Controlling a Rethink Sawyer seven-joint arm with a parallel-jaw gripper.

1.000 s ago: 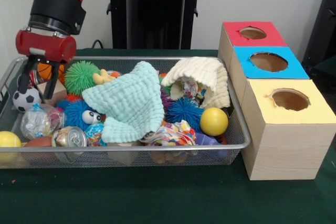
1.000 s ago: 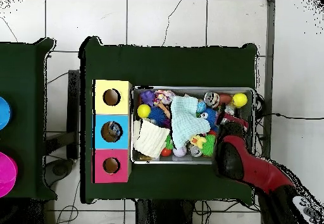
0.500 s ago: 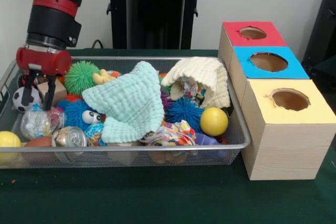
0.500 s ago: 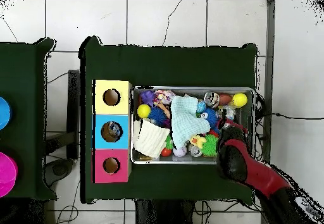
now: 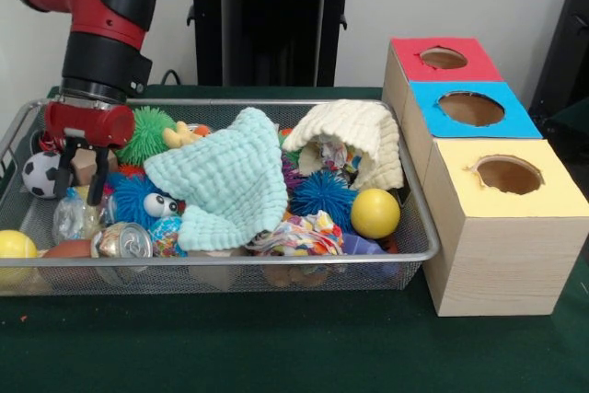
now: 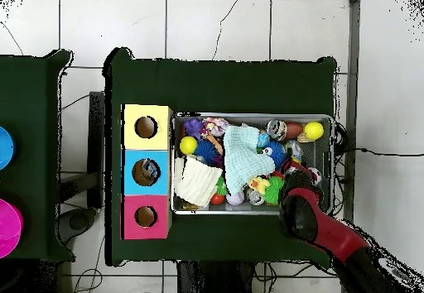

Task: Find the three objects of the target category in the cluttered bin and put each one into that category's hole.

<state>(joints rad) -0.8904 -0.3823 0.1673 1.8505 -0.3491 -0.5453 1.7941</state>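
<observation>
The silver wire-mesh bin [image 5: 230,261] holds several toys; it also shows in the overhead view [image 6: 248,116]. The hole with the blue top [image 5: 471,108] is in the middle wooden box, also in the overhead view [image 6: 146,172]. My gripper [image 5: 80,181] is open and low in the bin's left end. Its fingers stand either side of a wooden block [image 5: 86,163], over a clear plastic bag [image 5: 69,220]. A small soccer ball [image 5: 39,175] lies just left of it. In the overhead view the gripper shows at the end of the red arm [image 6: 306,215].
A mint cloth [image 5: 225,181] and a cream cloth [image 5: 354,140] cover the bin's middle. Around them lie a green spiky ball [image 5: 147,132], a blue spiky ball with eyes [image 5: 138,200], a can [image 5: 122,240] and a yellow ball [image 5: 375,213]. The red-topped hole [image 5: 444,58] and yellow-topped hole [image 5: 508,174] flank the blue one.
My gripper has come down into the bin's left end and shifted a little to the right in the front view. The clear plastic bag has shifted a little to the right; the other toys have not visibly moved.
</observation>
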